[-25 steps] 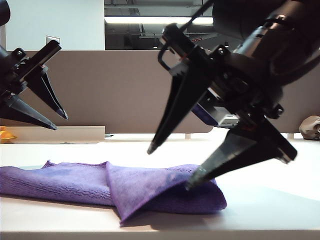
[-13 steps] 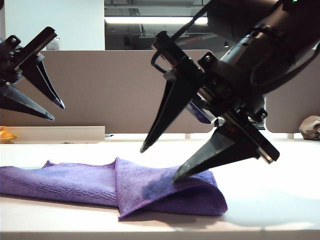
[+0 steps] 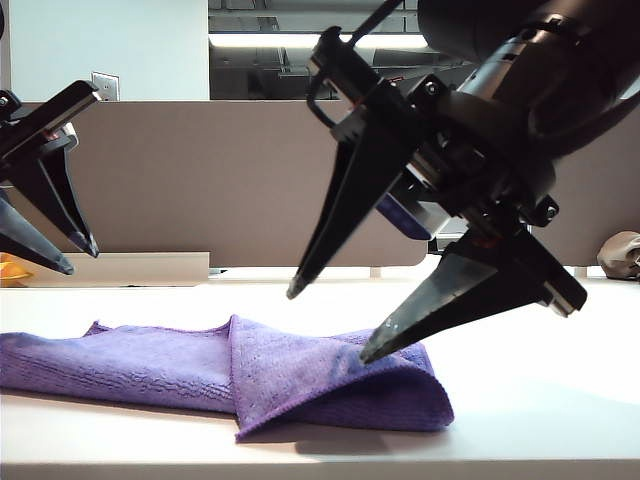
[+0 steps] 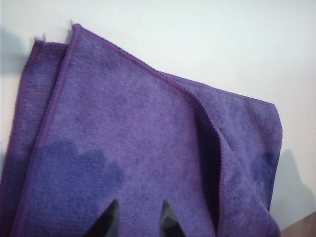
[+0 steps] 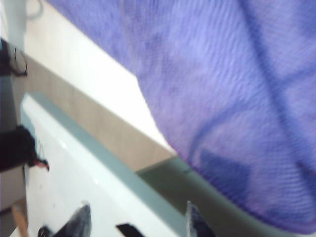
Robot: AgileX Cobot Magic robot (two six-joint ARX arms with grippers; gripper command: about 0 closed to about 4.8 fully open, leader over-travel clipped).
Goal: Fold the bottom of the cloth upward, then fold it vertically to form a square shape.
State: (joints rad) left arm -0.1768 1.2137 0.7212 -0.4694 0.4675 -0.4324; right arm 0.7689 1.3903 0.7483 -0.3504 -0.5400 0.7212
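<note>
Cloth (image 3: pixel 230 375) lies folded on the table (image 3: pixel 540 400), its left end cut off by the frame edge. Right gripper (image 3: pixel 330 322) hangs above its right fold, jaws spread wide and empty, lower tip at the fabric, contact unclear. Left gripper (image 3: pixel 68 255) is above the cloth's left end, half out of frame, jaws parted, holding nothing.

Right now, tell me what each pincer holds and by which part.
Nothing is held. The right pincer stands open over the cloth, its lower fingertip at the folded top. The left pincer hangs open, clear above it.
</note>
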